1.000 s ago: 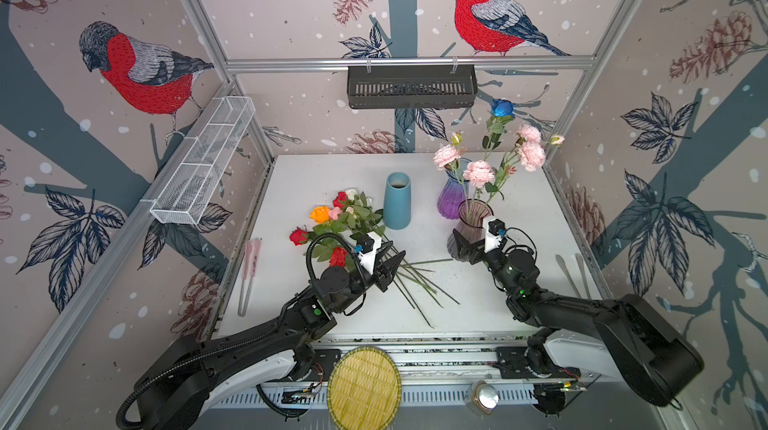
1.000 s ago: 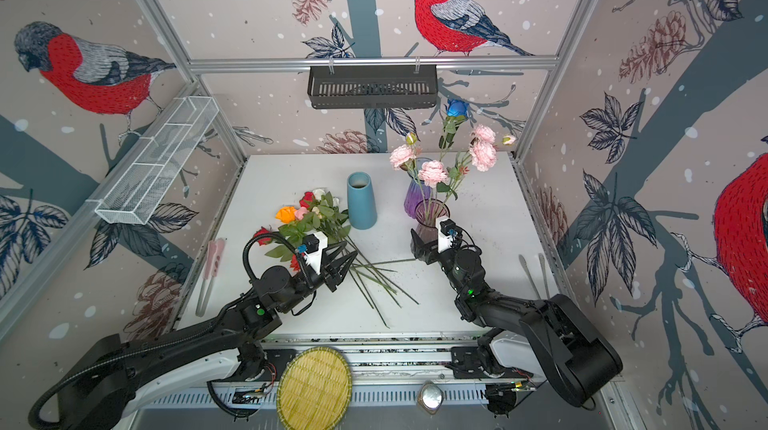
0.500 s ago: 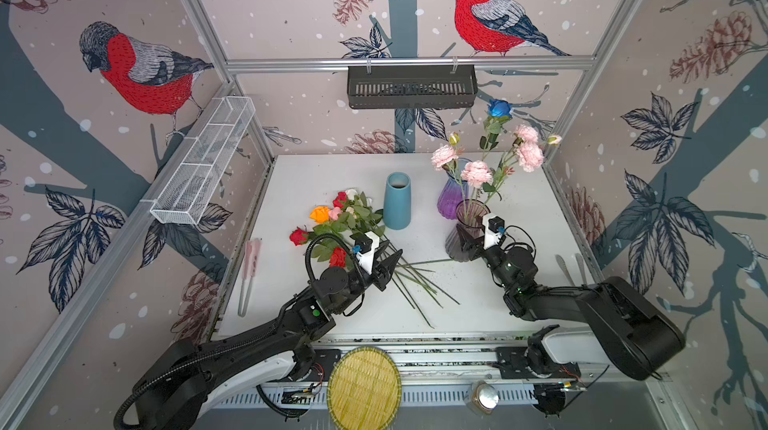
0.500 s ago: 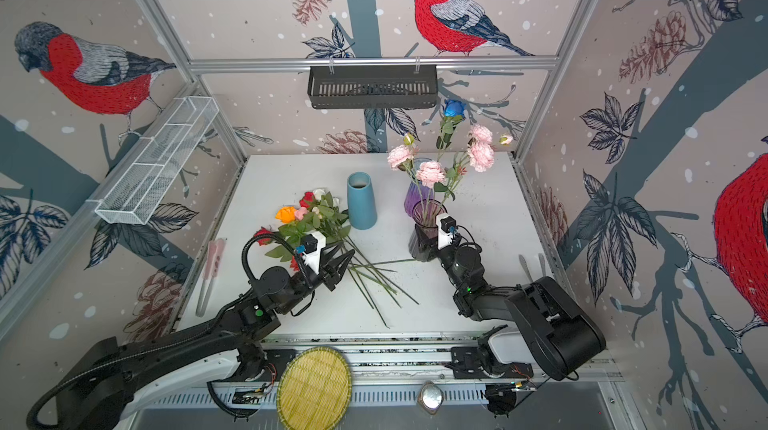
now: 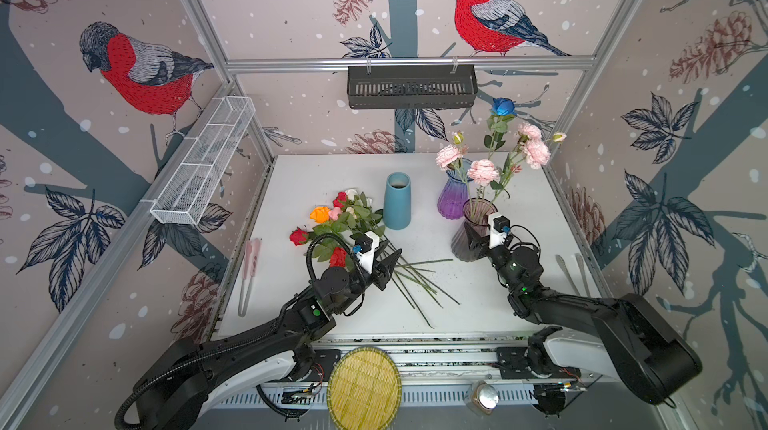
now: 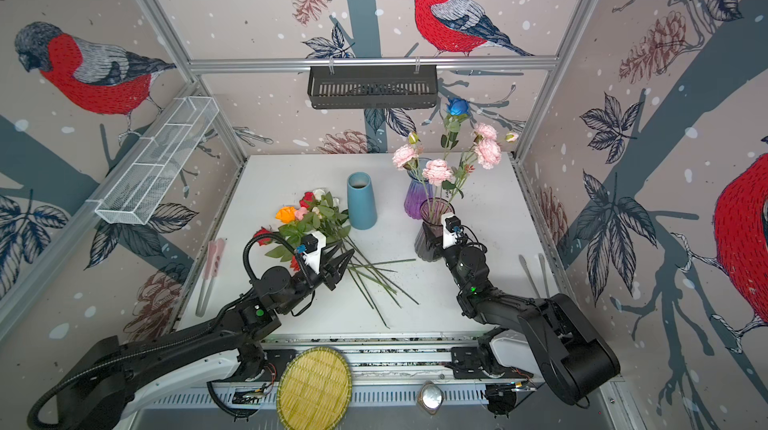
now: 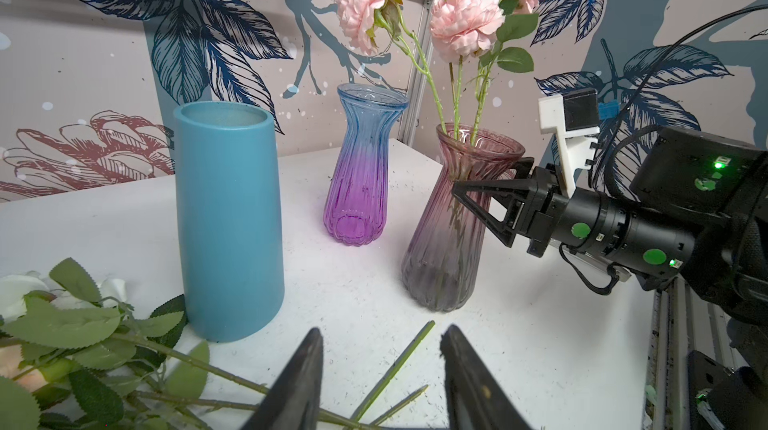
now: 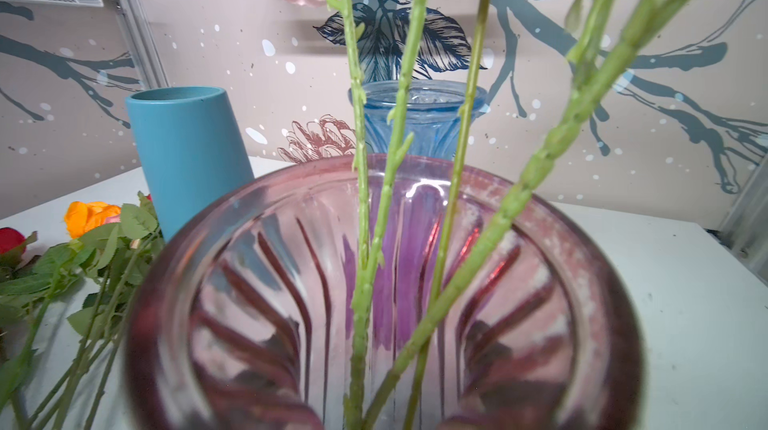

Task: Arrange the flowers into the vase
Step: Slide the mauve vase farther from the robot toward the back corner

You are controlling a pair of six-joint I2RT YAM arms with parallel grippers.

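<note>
Several loose flowers [image 5: 345, 220] lie in both top views just ahead of the left gripper [image 5: 388, 265], stems fanning past its parted, empty jaws toward the right arm, blooms on the far side; the right gripper [image 5: 473, 240] is clamped around the smoky vase [image 5: 471, 236]. From the left wrist, stems [image 7: 390, 369] cross between and beneath the fingers. From the right wrist, the vase mouth sits directly ahead, four stems upright inside.

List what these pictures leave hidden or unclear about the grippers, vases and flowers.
- Right gripper: its far jaw is hidden behind the smoky pink vase in the left wrist view.
- Blue vase: its inside is too dark in both top views.
- Loose flowers: the left arm covers some blooms.
</note>
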